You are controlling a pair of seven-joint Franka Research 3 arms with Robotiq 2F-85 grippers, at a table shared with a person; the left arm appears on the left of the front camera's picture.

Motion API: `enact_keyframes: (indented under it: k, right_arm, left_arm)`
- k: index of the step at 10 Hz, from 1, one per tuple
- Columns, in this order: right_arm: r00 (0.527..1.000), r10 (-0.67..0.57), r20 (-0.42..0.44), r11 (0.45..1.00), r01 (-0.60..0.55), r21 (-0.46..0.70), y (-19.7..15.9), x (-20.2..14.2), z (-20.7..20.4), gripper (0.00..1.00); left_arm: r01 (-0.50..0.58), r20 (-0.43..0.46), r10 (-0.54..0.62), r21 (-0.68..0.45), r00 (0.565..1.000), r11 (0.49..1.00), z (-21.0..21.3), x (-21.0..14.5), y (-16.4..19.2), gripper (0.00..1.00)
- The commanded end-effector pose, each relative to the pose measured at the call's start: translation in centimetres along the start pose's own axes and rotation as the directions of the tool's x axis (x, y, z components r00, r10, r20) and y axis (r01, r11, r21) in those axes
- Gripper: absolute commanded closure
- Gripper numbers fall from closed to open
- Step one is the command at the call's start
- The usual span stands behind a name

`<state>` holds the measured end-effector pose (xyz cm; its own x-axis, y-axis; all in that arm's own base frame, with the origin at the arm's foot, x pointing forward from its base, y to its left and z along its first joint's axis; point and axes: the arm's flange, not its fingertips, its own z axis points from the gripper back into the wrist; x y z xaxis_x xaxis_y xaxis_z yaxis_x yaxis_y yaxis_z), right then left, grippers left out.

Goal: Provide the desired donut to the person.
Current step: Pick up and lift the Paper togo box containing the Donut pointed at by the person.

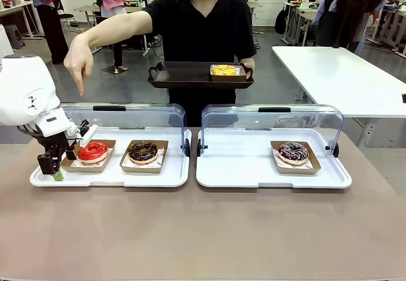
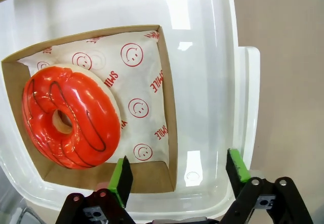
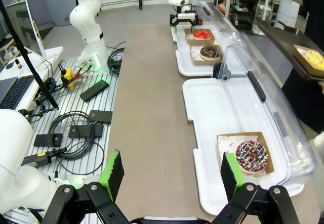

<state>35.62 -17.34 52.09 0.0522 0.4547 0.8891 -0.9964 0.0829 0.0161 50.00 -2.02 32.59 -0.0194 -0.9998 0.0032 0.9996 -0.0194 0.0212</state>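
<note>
Front view: I see a brown tabletop [image 1: 203, 230] carrying two white trays, each with its clear lid tipped up at the back. On the left tray [image 1: 114, 176] the red donut [image 1: 93, 150] sits in its cardboard box [image 1: 101, 165] at the left end, with a chocolate donut [image 1: 143, 151] boxed just beside it. A sprinkled donut [image 1: 293, 151] sits on the right tray [image 1: 241, 173]. My left gripper [image 1: 54, 170] is down at the red donut's box. The person [image 1: 200, 24] stands across the table, one hand [image 1: 79, 62] pointing downward above that end, the other holding a dark tray [image 1: 190, 77] with a yellow donut [image 1: 224, 70]. Behind lie grey floor and a white table [image 1: 342, 71].

Left wrist view: the fingers stand apart, one pad over the box's near wall, the other above the tray rim; I see nothing clamped. Smiley-printed paper lines the box.

Right wrist view: my right gripper [image 3: 172, 178] hangs with jaws wide, holding nothing, over bare tabletop. A slatted metal deck with cables [image 3: 76, 133] runs alongside.
</note>
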Motion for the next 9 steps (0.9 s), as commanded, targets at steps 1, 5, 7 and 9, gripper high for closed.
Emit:
enact_keyframes:
  k: [1, 5, 7, 9]
  right_arm:
    - [1.0, 0.008, 0.019, 1.0, -0.008, -0.001, -0.04, -0.12, -0.19, 0.0]
    - [1.0, 0.008, 0.019, 1.0, -0.008, -0.001, -0.04, -0.12, -0.19, 0.0]
    - [1.0, 0.008, 0.019, 1.0, -0.008, -0.001, -0.04, -0.12, -0.19, 0.0]
    - [1.0, 0.008, 0.019, 1.0, -0.008, -0.001, -0.04, -0.12, -0.19, 0.0]
  left_arm:
    - [0.02, -0.007, -0.02, 0.026, 1.0, 0.999, -0.04, -0.35, 0.61, 0.53]
    - [0.028, -0.01, -0.028, 0.038, 1.0, 0.999, 0.08, -0.44, 0.49, 0.8]
    - [0.028, -0.01, -0.028, 0.041, 1.0, 0.999, 0.0, -0.45, 0.26, 1.0]
    - [0.041, -0.015, -0.041, 0.031, 0.999, 0.999, 0.13, -0.53, 0.36, 1.0]
